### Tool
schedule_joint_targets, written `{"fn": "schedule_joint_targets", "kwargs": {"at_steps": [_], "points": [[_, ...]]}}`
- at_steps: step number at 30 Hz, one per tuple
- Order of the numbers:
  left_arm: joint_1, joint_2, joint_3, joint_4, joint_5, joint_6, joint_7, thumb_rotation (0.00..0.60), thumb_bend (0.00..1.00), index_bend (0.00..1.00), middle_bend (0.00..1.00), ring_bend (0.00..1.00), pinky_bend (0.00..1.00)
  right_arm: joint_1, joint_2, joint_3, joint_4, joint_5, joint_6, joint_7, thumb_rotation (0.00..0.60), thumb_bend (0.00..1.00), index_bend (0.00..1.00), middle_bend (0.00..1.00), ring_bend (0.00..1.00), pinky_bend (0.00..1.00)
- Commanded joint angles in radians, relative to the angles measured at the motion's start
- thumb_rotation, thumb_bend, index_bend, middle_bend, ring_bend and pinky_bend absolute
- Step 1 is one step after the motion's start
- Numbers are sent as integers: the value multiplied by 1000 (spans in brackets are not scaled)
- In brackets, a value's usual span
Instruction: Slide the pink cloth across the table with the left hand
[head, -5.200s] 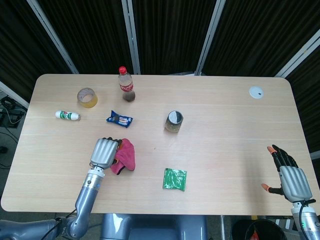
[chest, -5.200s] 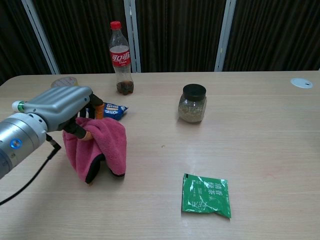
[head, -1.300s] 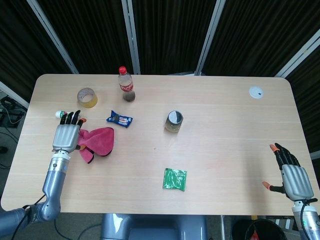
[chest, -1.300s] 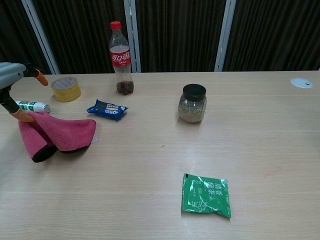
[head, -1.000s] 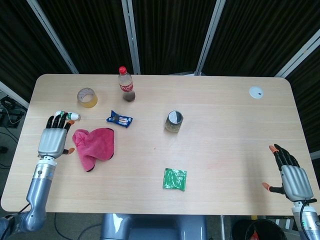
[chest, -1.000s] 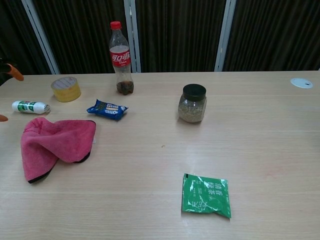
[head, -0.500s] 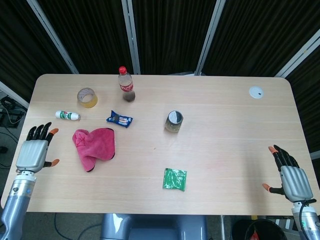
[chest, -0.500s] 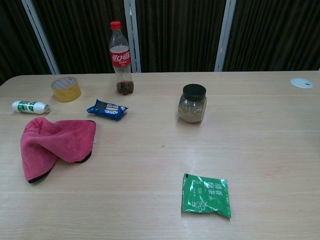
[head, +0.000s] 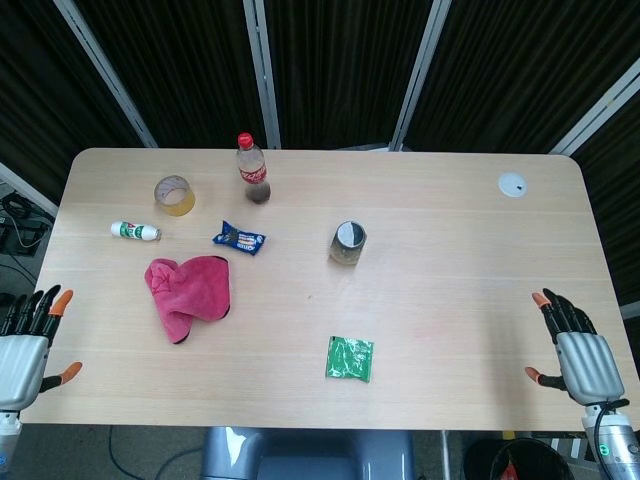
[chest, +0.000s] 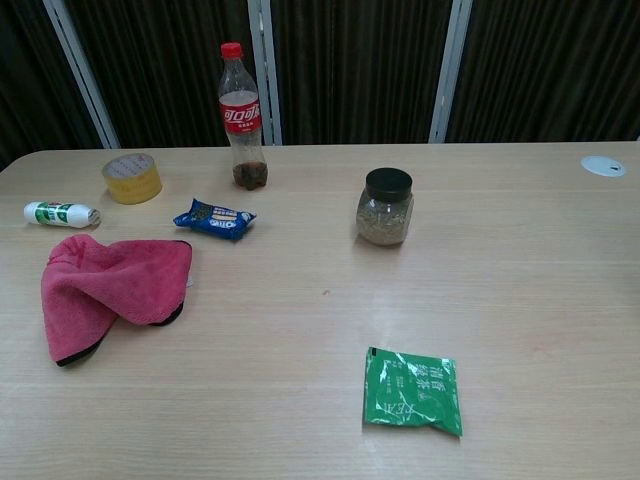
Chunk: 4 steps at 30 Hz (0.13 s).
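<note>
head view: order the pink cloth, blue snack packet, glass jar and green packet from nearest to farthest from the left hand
From the left hand, at the table's near left edge:
1. pink cloth, just to its right
2. blue snack packet, farther back
3. green packet and glass jar, mid-table, too close to call

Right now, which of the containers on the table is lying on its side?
The small white bottle with the green label, left of the blue packet. The cola bottle and the dark-lidded jar both stand upright.

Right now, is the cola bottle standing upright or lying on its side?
Upright. The cola bottle stands on its base on the table, red cap on top, with only a little dark drink at the bottom.
</note>
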Motion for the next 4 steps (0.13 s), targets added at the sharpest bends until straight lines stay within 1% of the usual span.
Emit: {"fn": "schedule_joint_targets", "kwargs": {"at_steps": [1,4], "points": [[10,9,5,0,16,-3,-10,600,0,0,0,0,0,-1,-3,-1,4,-2,4,-8,600,0,0,0,0,123],[13,9,1,-4,11,-24,-16,600,0,0,0,0,0,-1,-5,-2,5,-6,6,-13,600,0,0,0,0,123]]}}
